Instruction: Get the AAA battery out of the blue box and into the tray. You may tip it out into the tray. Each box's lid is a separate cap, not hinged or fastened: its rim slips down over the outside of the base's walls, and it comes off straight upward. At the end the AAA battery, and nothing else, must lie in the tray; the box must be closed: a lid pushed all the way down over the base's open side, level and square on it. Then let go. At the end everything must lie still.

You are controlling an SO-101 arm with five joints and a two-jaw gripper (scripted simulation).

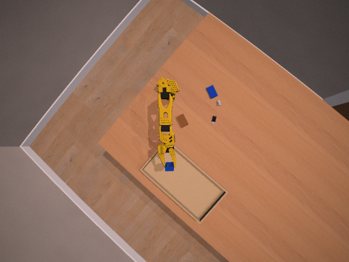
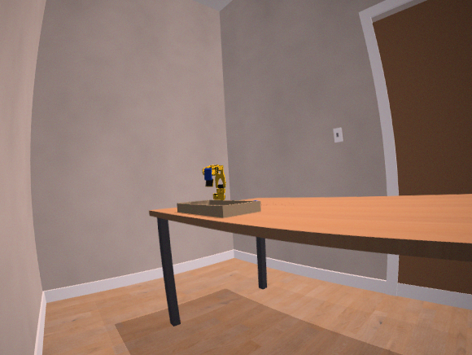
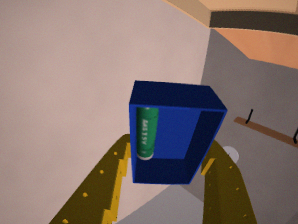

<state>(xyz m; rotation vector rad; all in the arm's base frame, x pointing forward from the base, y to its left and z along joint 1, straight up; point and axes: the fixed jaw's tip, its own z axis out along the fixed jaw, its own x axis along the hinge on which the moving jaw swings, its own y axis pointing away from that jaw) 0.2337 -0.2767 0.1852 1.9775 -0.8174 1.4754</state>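
Note:
My gripper [image 3: 169, 163] is shut on the open blue box base [image 3: 174, 133] and holds it tipped on its side, high above the tray [image 1: 183, 183]. A green AAA battery [image 3: 147, 133] lies inside the base against its left wall. In the overhead view the base [image 1: 169, 166] hangs over the tray's near-left end. In the side view the base [image 2: 207, 175] is well above the tray [image 2: 220, 207]. The blue lid [image 1: 212, 91] lies flat on the table, far from the tray.
A brown box [image 1: 182, 121] lies on the table beside the arm. A small white item [image 1: 219, 103] and a small black item [image 1: 213, 119] lie near the blue lid. The tray sits near the table's edge.

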